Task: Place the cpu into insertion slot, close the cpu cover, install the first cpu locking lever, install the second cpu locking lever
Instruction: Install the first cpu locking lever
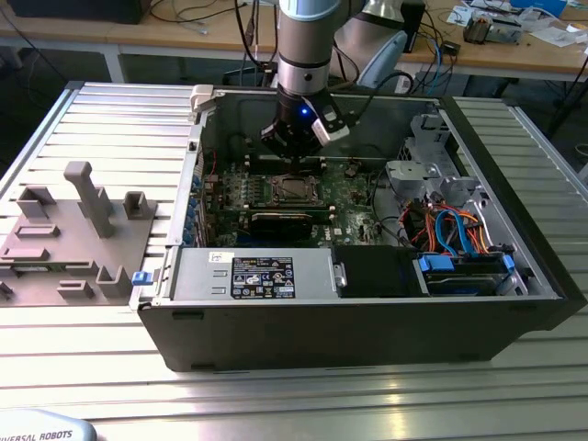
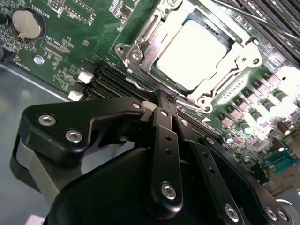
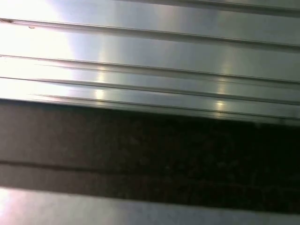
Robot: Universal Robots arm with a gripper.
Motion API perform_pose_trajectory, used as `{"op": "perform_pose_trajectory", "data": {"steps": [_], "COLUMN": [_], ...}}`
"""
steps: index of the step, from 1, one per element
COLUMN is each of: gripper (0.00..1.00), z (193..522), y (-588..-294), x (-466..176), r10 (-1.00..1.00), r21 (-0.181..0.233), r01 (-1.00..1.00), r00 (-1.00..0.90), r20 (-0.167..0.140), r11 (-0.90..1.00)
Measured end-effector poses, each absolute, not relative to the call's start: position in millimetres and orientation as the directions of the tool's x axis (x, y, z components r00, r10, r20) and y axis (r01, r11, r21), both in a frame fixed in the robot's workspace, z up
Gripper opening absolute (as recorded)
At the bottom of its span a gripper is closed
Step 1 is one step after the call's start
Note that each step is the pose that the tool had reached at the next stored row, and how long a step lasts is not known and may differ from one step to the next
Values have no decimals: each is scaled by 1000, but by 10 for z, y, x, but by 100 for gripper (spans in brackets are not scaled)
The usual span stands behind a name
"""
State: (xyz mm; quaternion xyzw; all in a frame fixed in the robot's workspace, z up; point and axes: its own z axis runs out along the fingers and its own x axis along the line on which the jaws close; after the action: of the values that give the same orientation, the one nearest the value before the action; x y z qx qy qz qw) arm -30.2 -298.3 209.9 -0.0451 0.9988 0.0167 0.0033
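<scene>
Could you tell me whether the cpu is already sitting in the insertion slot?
Yes, in the second wrist view the cpu lies flat inside the insertion slot.

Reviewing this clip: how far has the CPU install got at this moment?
Done: the cpu sits in the insertion slot, and the cpu cover lies closed around it. In hand: the gripper, fingers together and holding nothing, is at the socket's edge. Whether either locking lever is latched cannot be told.

One open computer case [image 1: 367,322], one green motherboard [image 1: 276,207], one cpu [image 2: 192,54] seated under one cpu cover [image 2: 220,79], one coin battery [image 2: 27,23], one robot arm [image 1: 308,46], one pincer [image 2: 161,101], one grey fixture tray [image 1: 64,248] counted.
</scene>
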Motion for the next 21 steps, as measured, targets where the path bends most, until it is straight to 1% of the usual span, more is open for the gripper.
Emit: {"op": "perform_pose_trajectory", "data": {"steps": [21], "gripper": [11], "z": [2022], "y": [-2982], "x": [-186], "r10": [-91], "r21": [25], "r01": [-91], "r00": [-996], "r20": [-8], "r11": [996]}}
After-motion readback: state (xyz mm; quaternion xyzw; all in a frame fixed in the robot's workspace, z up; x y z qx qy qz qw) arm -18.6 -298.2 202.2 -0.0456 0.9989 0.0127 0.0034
